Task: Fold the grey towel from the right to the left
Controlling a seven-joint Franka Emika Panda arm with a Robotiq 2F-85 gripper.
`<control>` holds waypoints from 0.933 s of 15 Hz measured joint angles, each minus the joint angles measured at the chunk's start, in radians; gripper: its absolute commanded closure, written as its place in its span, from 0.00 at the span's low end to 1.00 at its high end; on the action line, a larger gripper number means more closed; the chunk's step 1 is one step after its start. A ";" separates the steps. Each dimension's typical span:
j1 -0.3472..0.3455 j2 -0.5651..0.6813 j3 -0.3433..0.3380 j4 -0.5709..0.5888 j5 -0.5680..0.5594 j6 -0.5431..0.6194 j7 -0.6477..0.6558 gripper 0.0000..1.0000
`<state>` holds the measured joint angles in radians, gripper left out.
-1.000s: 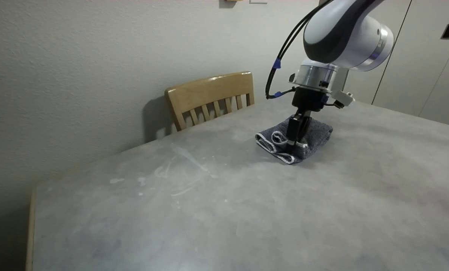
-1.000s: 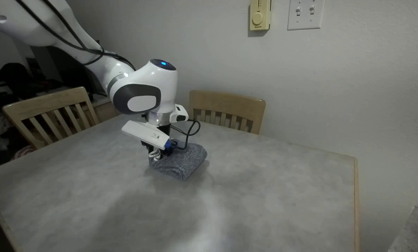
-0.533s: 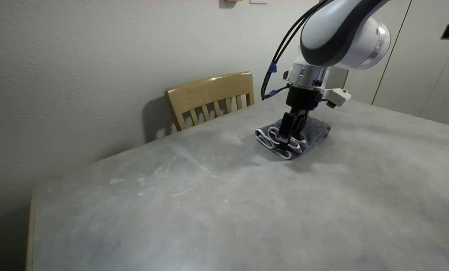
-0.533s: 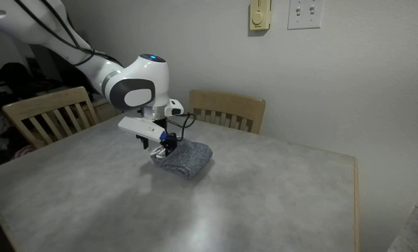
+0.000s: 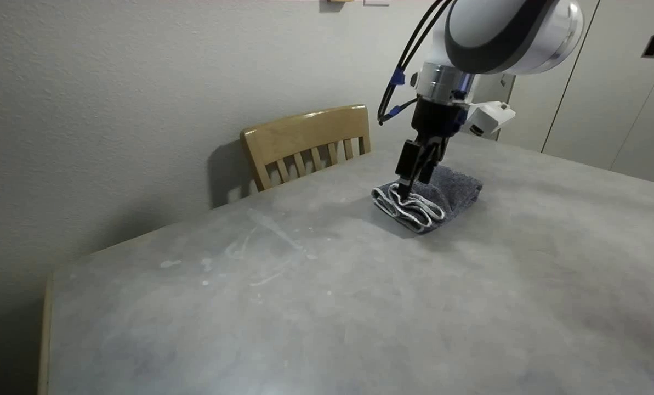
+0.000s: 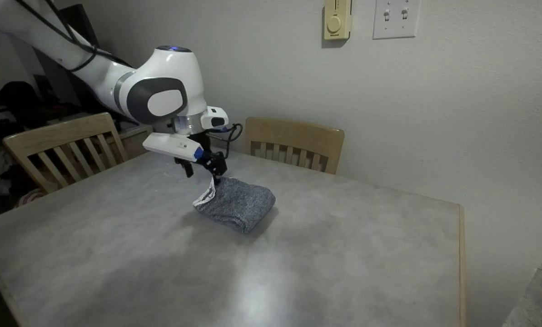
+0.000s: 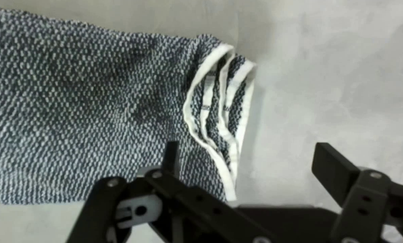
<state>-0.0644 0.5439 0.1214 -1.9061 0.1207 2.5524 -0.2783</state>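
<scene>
The grey towel (image 5: 457, 189) lies folded in a compact stack on the table, its white-hemmed layers loosely bunched at one end. In the wrist view the towel (image 7: 86, 111) fills the left side, with several hem layers (image 7: 221, 111) curving near the middle. My gripper (image 7: 247, 146) stands open with nothing between its fingers: one finger is over the cloth, the opposite one over bare table. An exterior view puts the gripper (image 6: 202, 176) just above the towel's (image 6: 239, 204) hemmed end. Whether the nearer fingertip still brushes the hem, I cannot tell.
The grey table (image 5: 283, 307) runs beneath everything, with a wooden edge (image 6: 461, 259) at one end. A wooden chair (image 6: 293, 138) stands against the wall, and another chair (image 6: 66, 145) is by the table's side. Black cables (image 5: 409, 60) hang along the arm.
My gripper has opened and risen from the towel, drawing back from its hemmed end. The towel stays folded; its hem layers have loosened slightly and come into sight.
</scene>
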 measured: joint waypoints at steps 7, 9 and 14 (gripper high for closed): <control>0.042 -0.133 -0.055 -0.081 -0.073 0.022 0.128 0.00; 0.043 -0.161 -0.063 -0.100 -0.073 0.021 0.143 0.00; 0.039 -0.202 -0.074 -0.133 -0.062 0.019 0.172 0.00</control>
<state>-0.0250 0.3418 0.0476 -2.0386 0.0589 2.5714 -0.1063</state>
